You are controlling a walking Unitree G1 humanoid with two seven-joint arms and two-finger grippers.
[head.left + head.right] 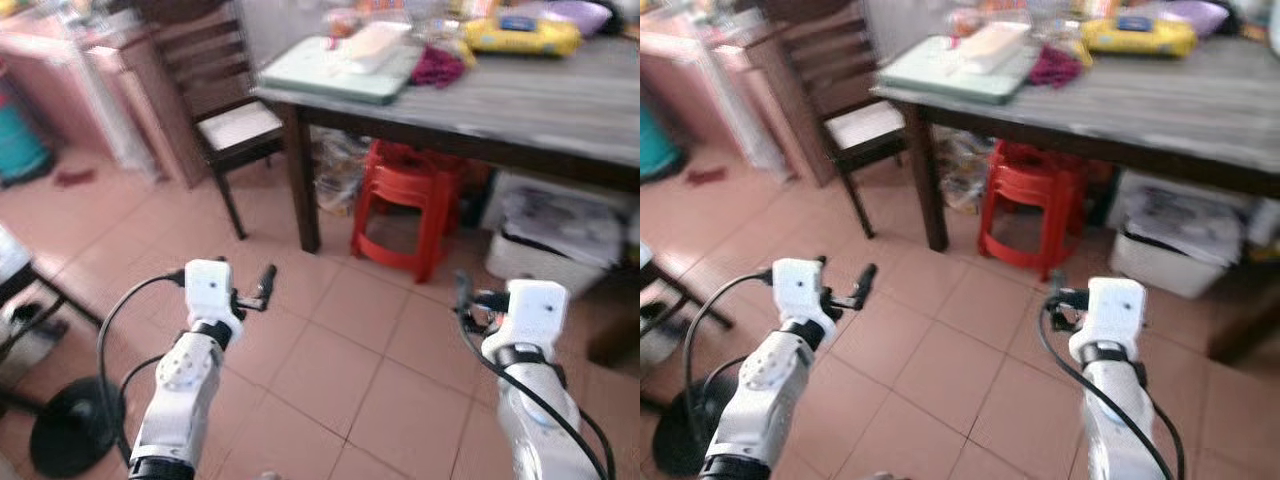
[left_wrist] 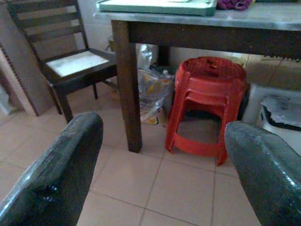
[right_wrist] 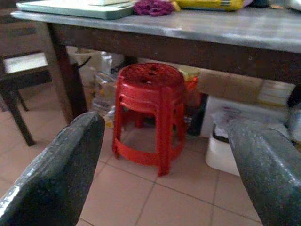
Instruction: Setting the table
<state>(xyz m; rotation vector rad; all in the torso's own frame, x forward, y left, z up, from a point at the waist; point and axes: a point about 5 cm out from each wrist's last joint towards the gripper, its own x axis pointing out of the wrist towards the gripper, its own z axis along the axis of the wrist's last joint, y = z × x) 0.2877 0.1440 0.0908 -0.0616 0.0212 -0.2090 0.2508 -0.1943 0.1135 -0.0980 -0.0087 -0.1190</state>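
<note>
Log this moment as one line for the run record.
approaching table | left gripper open, empty | right gripper open, empty | red stools under table

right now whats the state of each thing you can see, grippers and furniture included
left gripper: open, empty, held above the floor
right gripper: open, empty, held above the floor
red stools: stacked, upright, under the table
table: cluttered, not set
green tray: flat at the table corner
wooden chair: upright, seat bare, beside the table
white bin: on the floor under the table

dark wooden table (image 1: 560, 120), grey top, pale green tray (image 1: 335, 72) at its corner
</note>
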